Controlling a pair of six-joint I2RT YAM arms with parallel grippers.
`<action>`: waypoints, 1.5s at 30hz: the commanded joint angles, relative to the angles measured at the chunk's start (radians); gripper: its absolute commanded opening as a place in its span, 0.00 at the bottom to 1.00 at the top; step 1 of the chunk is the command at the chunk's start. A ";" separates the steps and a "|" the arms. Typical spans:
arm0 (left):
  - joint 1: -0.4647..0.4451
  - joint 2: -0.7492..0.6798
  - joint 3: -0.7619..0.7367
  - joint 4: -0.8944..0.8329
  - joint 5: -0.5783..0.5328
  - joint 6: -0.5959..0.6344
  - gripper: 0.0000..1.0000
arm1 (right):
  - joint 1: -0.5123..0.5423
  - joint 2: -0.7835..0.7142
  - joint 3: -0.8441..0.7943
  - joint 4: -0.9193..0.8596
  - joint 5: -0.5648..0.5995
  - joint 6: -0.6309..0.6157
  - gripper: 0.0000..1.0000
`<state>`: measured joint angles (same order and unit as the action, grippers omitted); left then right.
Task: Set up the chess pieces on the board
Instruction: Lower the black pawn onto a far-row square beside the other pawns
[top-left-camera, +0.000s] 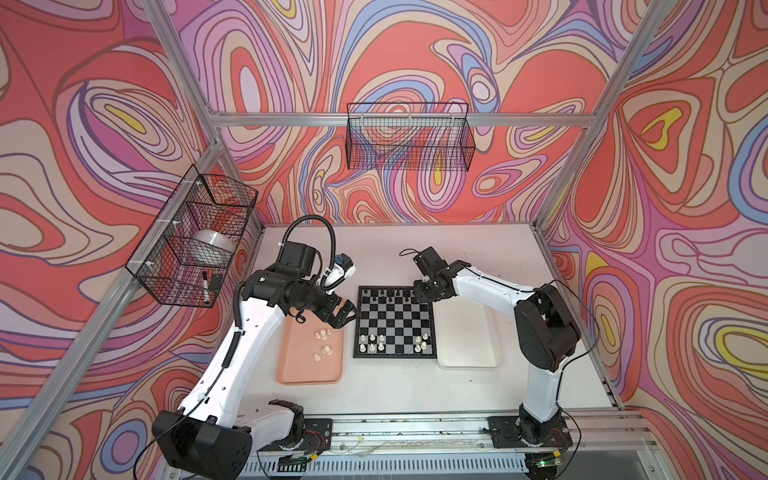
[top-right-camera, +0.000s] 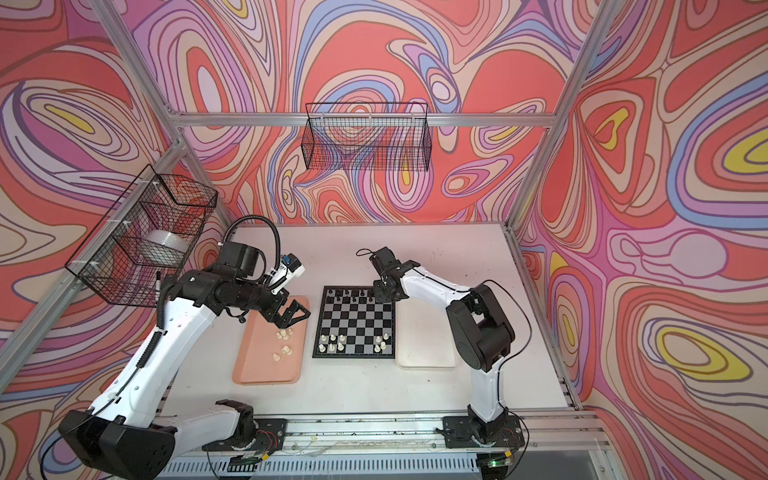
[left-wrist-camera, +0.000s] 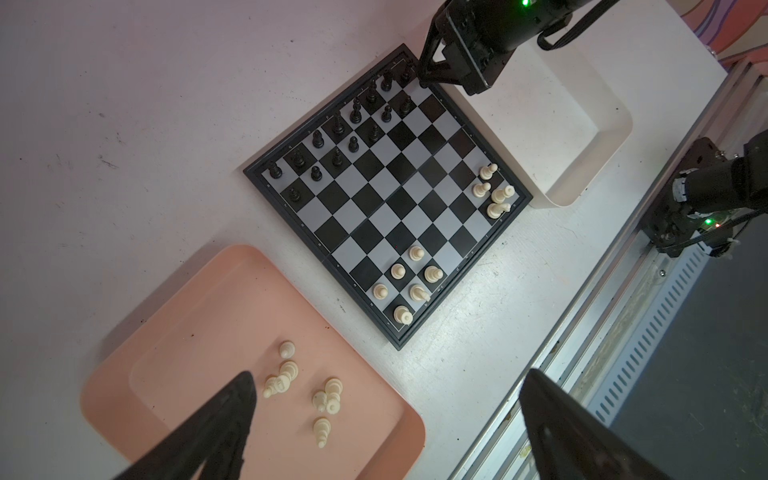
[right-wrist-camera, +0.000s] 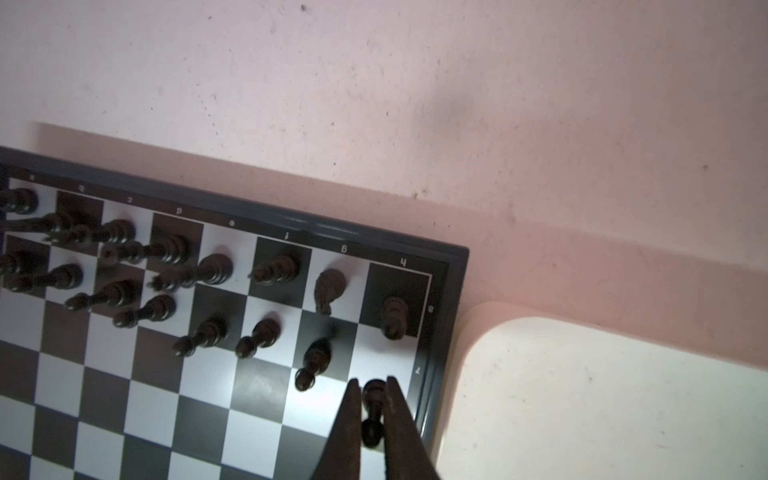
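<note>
1. My right pincer (right-wrist-camera: 372, 380) is clamped shut on a tiny black plastic pawn (right-wrist-camera: 372, 409). It's at the far right corner of the small black-and-silver checked chessboard (top-left-camera: 395, 324) (can't tell if its base is actually down on the square).
2. The other black plastic chessmen (top-left-camera: 386, 296) stand along the board's two far rows.
3. My left pincer (top-left-camera: 347, 318) is spread wide with nothing in it, hovering over the far end of the flat pink plastic tray (top-left-camera: 307, 370) just left of the board.
4. A handful of cream-white chessmen (top-left-camera: 324, 337) sit loose in that tray. More cream ones (top-left-camera: 372, 345) stand on the board's near rows, bunched at both ends.
5. A plain white tray (top-left-camera: 465, 345) sits just right of the board on the white bench (top-left-camera: 395, 395).
</note>
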<state>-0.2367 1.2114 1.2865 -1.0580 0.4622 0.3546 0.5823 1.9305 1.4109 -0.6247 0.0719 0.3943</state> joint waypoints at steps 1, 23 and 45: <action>-0.004 -0.011 -0.013 -0.004 -0.005 0.003 1.00 | 0.005 0.020 0.010 0.019 0.020 0.007 0.11; -0.005 -0.012 -0.021 0.000 -0.013 0.001 1.00 | 0.005 0.037 -0.027 0.060 0.029 0.015 0.11; -0.006 -0.015 -0.024 0.001 -0.018 0.002 1.00 | 0.005 0.039 -0.038 0.061 0.030 0.013 0.16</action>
<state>-0.2367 1.2114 1.2732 -1.0508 0.4446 0.3546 0.5823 1.9602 1.3815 -0.5678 0.0891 0.4053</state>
